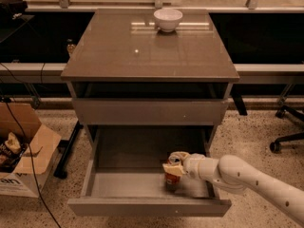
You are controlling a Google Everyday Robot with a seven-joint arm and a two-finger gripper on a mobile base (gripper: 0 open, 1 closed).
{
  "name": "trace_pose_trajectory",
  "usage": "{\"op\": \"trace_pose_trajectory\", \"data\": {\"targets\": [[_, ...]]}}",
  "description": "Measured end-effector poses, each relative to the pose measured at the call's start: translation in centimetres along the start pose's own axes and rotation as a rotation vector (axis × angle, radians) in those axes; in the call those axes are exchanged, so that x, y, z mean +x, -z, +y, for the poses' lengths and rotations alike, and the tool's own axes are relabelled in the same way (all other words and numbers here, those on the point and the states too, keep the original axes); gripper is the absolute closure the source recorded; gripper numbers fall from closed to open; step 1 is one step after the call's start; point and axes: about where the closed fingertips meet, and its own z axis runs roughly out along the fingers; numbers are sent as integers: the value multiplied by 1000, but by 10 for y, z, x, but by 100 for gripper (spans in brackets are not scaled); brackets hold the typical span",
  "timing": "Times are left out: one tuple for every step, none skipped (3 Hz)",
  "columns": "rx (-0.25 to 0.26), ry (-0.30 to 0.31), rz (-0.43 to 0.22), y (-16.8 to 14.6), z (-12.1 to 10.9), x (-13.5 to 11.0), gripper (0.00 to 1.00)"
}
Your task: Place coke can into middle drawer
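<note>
A: One view only. Whereabouts of coke can [171,180]?
B: Upright inside pulled-out middle drawer [124,183], right of centre, near front panel.
A: State of tool [174,164]?
B: Opening around coke can's top, reaching in from right.
A: Elsewhere?
B: Up top, white bowl [168,19] at rear of bench [142,53]; cardboard box [29,151] far left.

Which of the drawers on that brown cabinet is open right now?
The lower grey-brown drawer, pulled out; the matching front above is shut. The white arm's gripper is releasing the orange-red soda can inside it.
</note>
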Motion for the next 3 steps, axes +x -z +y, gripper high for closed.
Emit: {"op": "trace_pose_trajectory", "data": {"targets": [[9, -5, -1, -2, -1, 1, 37], [5, -5, -1, -4, 1, 1, 6], [3, -5, -1, -5, 1, 1, 0]]}}
